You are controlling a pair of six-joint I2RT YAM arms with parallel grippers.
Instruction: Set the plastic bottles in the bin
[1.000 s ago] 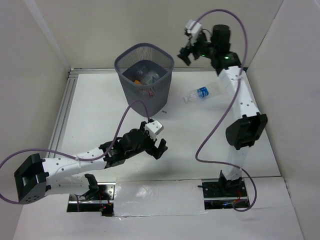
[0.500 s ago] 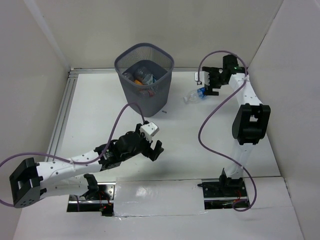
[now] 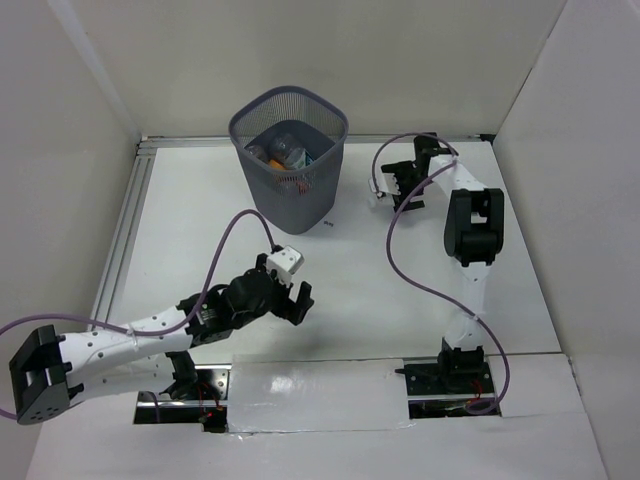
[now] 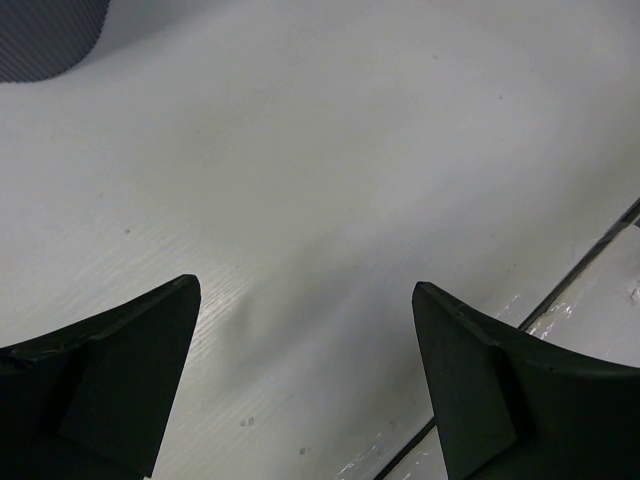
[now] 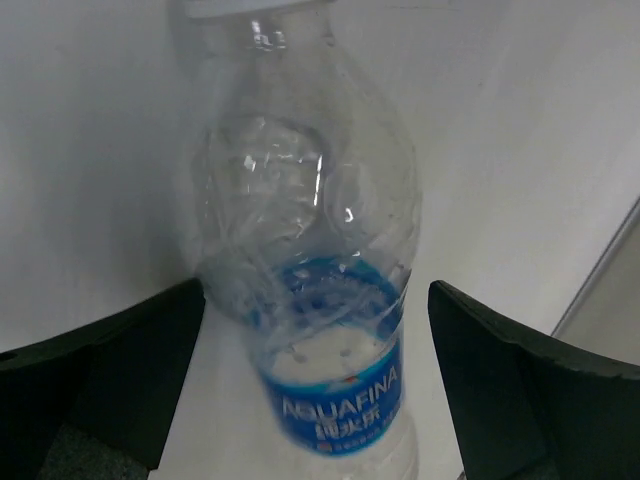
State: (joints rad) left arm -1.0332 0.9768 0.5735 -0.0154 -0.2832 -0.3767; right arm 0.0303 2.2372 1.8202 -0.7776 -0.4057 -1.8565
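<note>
A clear plastic bottle [image 5: 310, 200] with a blue label lies on the white table, right of the bin. My right gripper [image 3: 398, 188] is low over it and hides most of it in the top view. In the right wrist view the gripper [image 5: 316, 290] is open, with one finger on each side of the bottle's label, not touching it. The dark grey wire-mesh bin [image 3: 290, 195] stands at the back middle, with several bottles [image 3: 285, 152] lying inside. My left gripper [image 3: 293, 303] is open and empty over bare table [image 4: 305, 290].
White walls close in the table at the back and both sides. A metal rail [image 3: 125, 230] runs along the left edge. The bin's base [image 4: 40, 35] shows at the left wrist view's top left. A taped seam [image 4: 560, 290] crosses the table by the left gripper.
My right arm has swung down from beside the bin's rim to the table and now straddles the blue-label bottle. My left arm has drawn back a little toward the near left.
</note>
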